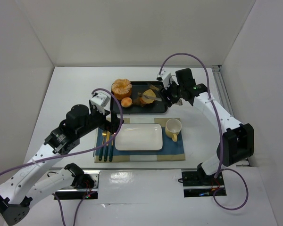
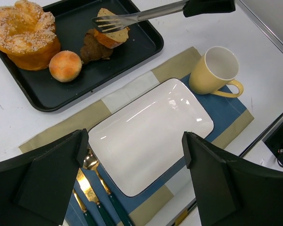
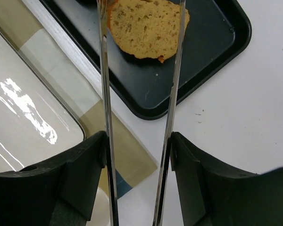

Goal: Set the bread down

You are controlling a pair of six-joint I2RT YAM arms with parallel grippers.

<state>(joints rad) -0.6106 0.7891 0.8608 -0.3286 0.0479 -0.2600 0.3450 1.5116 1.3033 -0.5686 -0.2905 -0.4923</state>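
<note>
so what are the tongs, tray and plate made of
tongs: bare metal, likely steel; silvery and mirror-like.
tray: black with a dull sheen; plastic or coated metal, cannot tell.
plate: probably glazed ceramic; white, glossy, sharp light reflections.

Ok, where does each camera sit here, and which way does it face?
Top external: fixed above and behind the arms, facing down on the table; both arms show, left claw and right claw.
Left wrist: on the left arm, facing down at the plate, tray beyond; its fingers frame the bottom.
Right wrist: on the right arm, facing down along the tongs to the bread; its fingers at the bottom.
Shared: all three show tray and plate.
</note>
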